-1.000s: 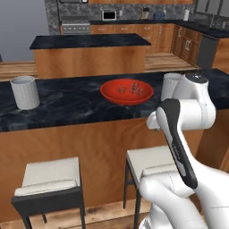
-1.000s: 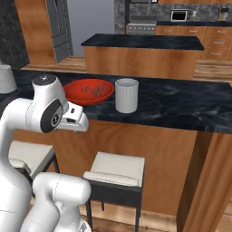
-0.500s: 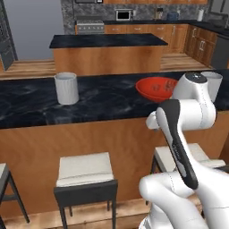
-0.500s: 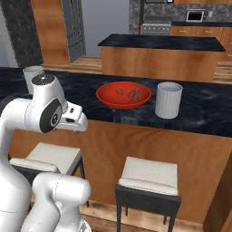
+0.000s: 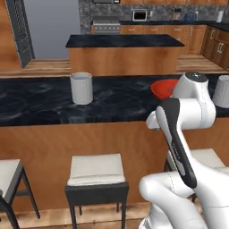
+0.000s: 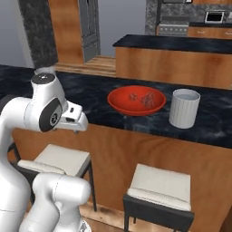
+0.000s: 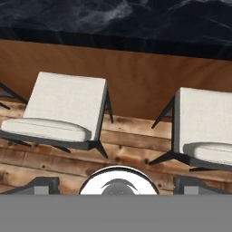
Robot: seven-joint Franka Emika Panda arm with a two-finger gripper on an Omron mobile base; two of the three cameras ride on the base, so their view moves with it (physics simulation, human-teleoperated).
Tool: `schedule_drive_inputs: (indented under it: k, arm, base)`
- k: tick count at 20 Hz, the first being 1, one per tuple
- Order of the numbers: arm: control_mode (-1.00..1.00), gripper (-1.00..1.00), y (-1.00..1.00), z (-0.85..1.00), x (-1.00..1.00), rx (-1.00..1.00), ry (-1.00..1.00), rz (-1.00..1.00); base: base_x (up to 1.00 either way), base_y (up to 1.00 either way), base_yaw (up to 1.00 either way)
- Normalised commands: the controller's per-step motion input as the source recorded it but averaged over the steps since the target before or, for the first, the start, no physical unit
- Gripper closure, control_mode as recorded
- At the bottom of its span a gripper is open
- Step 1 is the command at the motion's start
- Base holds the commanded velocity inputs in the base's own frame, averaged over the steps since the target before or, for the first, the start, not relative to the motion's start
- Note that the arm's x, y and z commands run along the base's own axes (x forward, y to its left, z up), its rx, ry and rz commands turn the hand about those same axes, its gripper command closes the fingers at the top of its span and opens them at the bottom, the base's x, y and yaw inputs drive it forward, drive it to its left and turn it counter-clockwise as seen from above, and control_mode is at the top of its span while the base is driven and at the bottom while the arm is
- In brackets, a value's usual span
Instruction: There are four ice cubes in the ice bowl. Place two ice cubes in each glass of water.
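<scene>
Gripper [image 7: 116, 183] tips sit wide apart, holding nothing, aimed down at two stools [image 7: 63, 113] on the wood floor in front of the counter [image 6: 99, 97]. Arm folded near the base, in front of the counter edge. On the dark marble counter: red bowl [image 6: 136, 100] with cubes [image 6: 146, 99] inside, one glass [image 6: 184, 108] just right of it, other glass [image 5: 82, 87] well apart to the left. Kitchen island [image 5: 123, 53] beyond.
</scene>
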Motion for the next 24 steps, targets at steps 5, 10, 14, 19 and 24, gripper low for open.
schedule_drive_inputs:
  k: [5, 10, 14, 19, 24]
  arm:
    - [1.00, -1.00, 0.00, 0.00, 0.00, 0.00, 0.00, 0.00]
    - [1.00, -1.00, 0.00, 0.00, 0.00, 0.00, 0.00, 0.00]
    - [1.00, -1.00, 0.00, 0.00, 0.00, 0.00, 0.00, 0.00]
    - [1.00, -1.00, 0.00, 0.00, 0.00, 0.00, 0.00, 0.00]
    - [1.00, -1.00, 0.00, 0.00, 0.00, 0.00, 0.00, 0.00]
  base:
    - [0.25, -0.11, 0.19]
    - [0.02, -0.35, 0.15]
    - [0.00, -0.41, 0.11]
    - [0.00, -0.49, 0.10]
    - [0.15, -0.64, 0.09]
